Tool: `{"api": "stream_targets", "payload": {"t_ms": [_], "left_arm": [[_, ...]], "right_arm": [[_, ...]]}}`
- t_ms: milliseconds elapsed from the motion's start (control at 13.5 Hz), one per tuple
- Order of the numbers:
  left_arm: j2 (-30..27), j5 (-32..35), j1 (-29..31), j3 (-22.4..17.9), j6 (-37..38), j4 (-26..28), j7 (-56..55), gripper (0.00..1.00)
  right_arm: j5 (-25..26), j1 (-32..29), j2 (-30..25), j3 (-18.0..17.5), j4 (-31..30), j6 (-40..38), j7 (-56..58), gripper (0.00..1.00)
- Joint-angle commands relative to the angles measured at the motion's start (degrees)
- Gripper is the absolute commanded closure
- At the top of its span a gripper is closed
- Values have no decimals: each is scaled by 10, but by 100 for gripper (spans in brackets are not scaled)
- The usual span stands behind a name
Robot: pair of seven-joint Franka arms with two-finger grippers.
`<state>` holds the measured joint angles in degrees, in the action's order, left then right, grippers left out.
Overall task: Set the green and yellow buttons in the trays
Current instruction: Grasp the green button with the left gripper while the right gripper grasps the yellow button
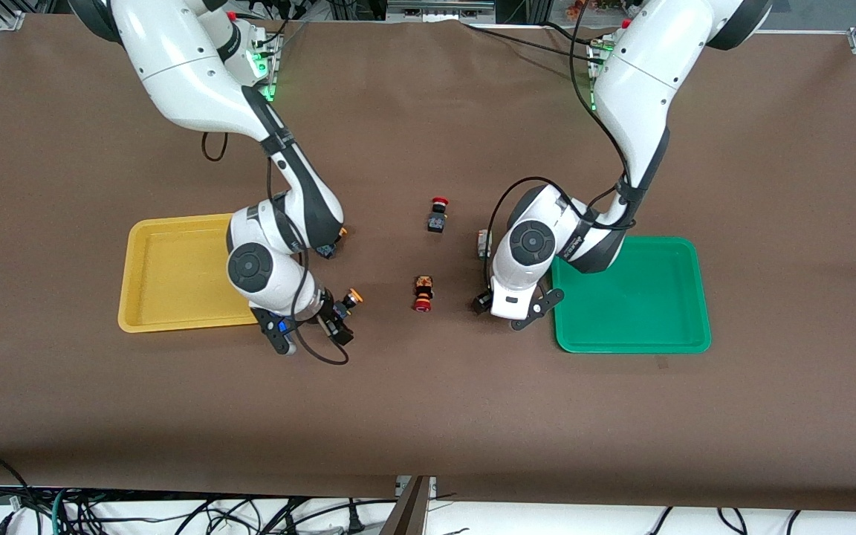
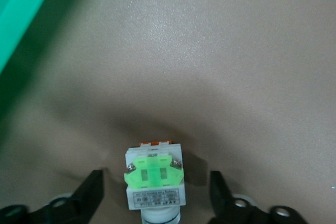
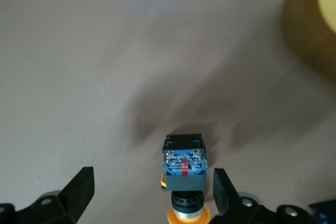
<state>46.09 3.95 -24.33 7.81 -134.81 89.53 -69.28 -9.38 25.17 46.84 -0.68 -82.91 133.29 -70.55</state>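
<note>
Down on the brown table cover point(image 1: 428, 416), a green-faced button point(image 2: 154, 181) lies between the spread fingers of the left gripper point(image 2: 156, 198), just beside the green tray point(image 1: 632, 294) on the side toward the right arm's end of the table. Its whitish-grey body shows clearly in the left wrist view, but in the front view the left arm's wrist covers it. A second whitish button point(image 1: 483, 243) peeks out at the edge of that wrist, farther from the front camera than the gripper; its face cannot be made out.

One yellow-capped button point(image 3: 184, 174) lies between the fingers of the right gripper point(image 3: 152, 192), beside the yellow tray point(image 1: 175, 272) near the tray's corner closest to the front camera. In the front view its orange-yellow cap point(image 1: 354, 298) shows next to the gripper. Another yellow-capped button point(image 1: 331, 245) sits farther from the camera, largely hidden under the right arm's forearm, with only its cap edge and dark body visible.

Two red-capped switches lie between the two arms: one point(image 1: 437, 214) farther from the camera, the other point(image 1: 423, 293) nearer, roughly level with the grippers.

Both trays hold nothing, and each arm's wrist overlaps its tray's inner edge in the front view.

Both grippers are low over the table with fingers wide apart, straddling their buttons with a gap on each side; neither finger pair touches the button.
</note>
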Motion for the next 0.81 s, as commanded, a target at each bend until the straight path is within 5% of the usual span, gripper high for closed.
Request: {"api": "stream_targets", "payload": {"t_ms": [0,222,370,444,519,593,741], "left_arm": [[1,12,-5,-9,4,-16,-4,97],[-20,23,-2,-13,42,-17,8,100],[-54,39,19,-13,164,-53,83,100],[-64,38,41,-13,229,-77,145,100],[-71,39,61,-13,270,-82,207,100],[-74,40,85,-15,284,-75,277,100],[-68,54,139,-15,269,-53,396,98]], "right_arm": [[16,13,13,7,7,0,-13,0],[17,13,14,8,3,-15,-12,0],[28,13,16,8,-4,-15,-10,2],[30,13,17,8,-4,-15,-12,28],[29,12,17,8,-4,-15,-15,75],[29,9,17,8,-4,-15,-16,100],[33,14,15,12,-4,-20,-20,100]]}}
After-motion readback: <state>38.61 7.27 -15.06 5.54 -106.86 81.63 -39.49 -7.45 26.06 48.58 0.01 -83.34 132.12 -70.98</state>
